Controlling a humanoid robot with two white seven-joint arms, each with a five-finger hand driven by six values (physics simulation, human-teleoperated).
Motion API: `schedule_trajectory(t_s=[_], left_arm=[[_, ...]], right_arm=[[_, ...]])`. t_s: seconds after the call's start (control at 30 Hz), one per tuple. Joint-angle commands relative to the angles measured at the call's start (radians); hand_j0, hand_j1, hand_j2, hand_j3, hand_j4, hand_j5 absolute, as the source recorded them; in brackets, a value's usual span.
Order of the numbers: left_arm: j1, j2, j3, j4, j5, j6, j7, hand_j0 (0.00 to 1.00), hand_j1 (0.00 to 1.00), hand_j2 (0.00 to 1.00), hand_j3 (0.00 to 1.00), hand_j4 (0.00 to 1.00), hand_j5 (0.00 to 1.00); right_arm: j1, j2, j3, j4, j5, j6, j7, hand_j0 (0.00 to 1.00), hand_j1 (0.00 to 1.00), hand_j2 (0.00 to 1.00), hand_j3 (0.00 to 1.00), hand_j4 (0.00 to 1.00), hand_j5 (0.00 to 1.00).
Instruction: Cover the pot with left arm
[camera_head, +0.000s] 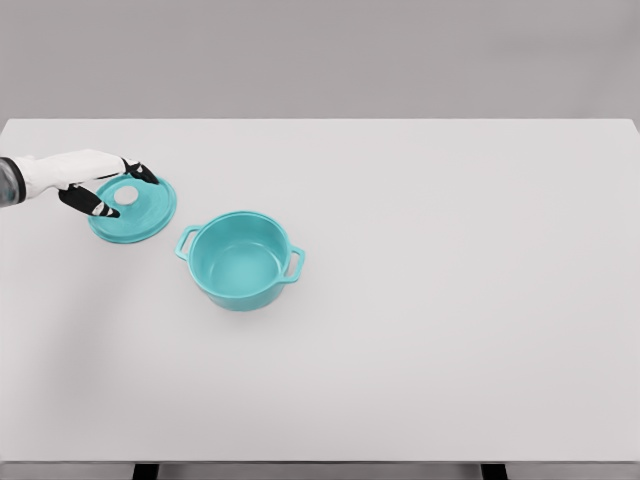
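The left hand (100, 185), fingers spread around the round teal lid's (140, 218) white knob (126, 195), gripped nothing; closing squarely would steady carrying to the open teal two-handled pot (240, 262)

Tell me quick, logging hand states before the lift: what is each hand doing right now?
Left hand: fingers spread open over the teal lid, at its white knob; not clearly gripping.
Right hand: not in view.

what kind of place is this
Likely a simulated tabletop test scene, not a real kitchen: a plain white table against a bare grey wall, holding only a teal pot and its lid.
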Motion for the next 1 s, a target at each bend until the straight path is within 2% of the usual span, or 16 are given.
schedule_trajectory(t_s=[0.0,0.33,0.57,0.97], left_arm=[[0.0,0.0,0.002,0.014,0.006,0.003,0.0,0.78,0.78,0.78,0.78,0.78,0.78],[0.0,0.0,0.002,0.018,0.006,0.003,0.0,0.78,0.78,0.78,0.78,0.78,0.78],[0.0,0.0,0.002,0.021,0.006,0.003,0.0,0.7,0.7,0.7,0.7,0.7,0.7],[0.0,-0.004,0.002,0.039,0.007,0.003,0.0,0.63,0.63,0.63,0.63,0.63,0.63]], right_arm=[[0.0,0.0,0.0,0.0,0.001,0.0,0.0,1.0,1.0,1.0,1.0,1.0,1.0],[0.0,0.0,0.0,0.0,0.001,0.0,0.0,1.0,1.0,1.0,1.0,1.0,1.0],[0.0,0.0,0.0,-0.001,0.001,0.0,0.0,1.0,1.0,1.0,1.0,1.0,1.0],[0.0,0.0,0.0,0.0,0.001,0.0,0.0,1.0,1.0,1.0,1.0,1.0,1.0]])
